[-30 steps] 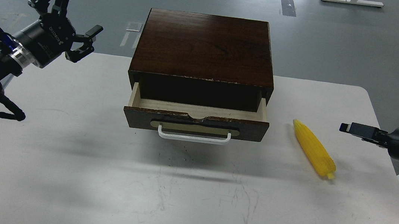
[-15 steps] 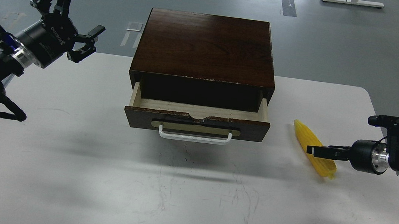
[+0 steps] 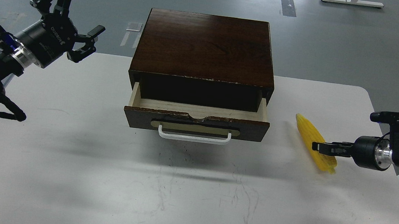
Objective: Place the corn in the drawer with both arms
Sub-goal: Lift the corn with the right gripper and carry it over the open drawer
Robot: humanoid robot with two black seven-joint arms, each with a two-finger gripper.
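While drawer (image 3: pixel 197 108) gapes, corn (image 3: pixel 314 140) near table edge (image 3: pixel 385 129)

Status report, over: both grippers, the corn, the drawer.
Left gripper open, raised at the table's left rear. Right gripper closed on the corn, gripping it. Corn just off the table, right of the drawer. Drawer open, empty.

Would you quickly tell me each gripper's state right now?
Left gripper: open, holding nothing.
Right gripper: closed on the corn, gripping it.

White "ROBOTIQ" lettering (upside down) on left gripper (image 3: pixel 69 7)
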